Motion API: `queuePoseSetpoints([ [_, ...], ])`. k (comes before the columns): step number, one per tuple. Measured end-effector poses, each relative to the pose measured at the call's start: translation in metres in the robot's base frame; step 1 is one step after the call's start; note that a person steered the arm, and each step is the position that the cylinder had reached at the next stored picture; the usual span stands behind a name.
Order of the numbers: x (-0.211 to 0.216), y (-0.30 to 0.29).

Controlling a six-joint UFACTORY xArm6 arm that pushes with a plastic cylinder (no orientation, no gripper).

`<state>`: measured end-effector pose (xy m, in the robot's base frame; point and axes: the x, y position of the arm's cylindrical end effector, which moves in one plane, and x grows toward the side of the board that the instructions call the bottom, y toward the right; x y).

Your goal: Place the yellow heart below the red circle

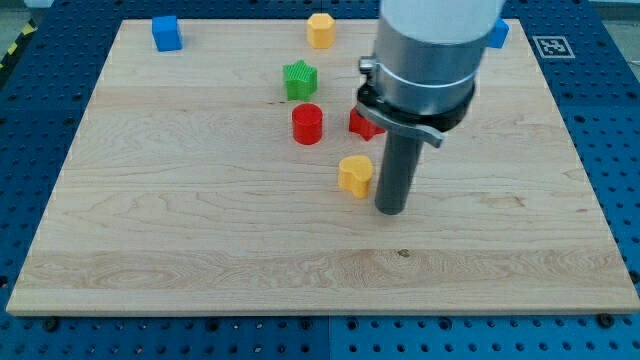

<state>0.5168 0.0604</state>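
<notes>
Wooden board [200, 230] fills most of the view, and we see my tip [390, 210] resting on it just to the right of the yellow heart [354, 174], close beside it though we cannot tell if they touch. We have no hand to spread or pinch, only the bare rod. That heart sits below and slightly right of the red circle [307, 124]. A red block [360, 124], partly hidden by the arm, lies right of the circle; the green star [299, 80] sits above it. Near the top edge are a yellow hexagon [319, 30], a blue cube [166, 33] at left, and another blue block [497, 35] at right.
</notes>
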Motion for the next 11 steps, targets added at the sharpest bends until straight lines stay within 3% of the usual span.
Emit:
queuePoseSetpoints([
  [8, -0.049, -0.002],
  [11, -0.055, -0.061],
])
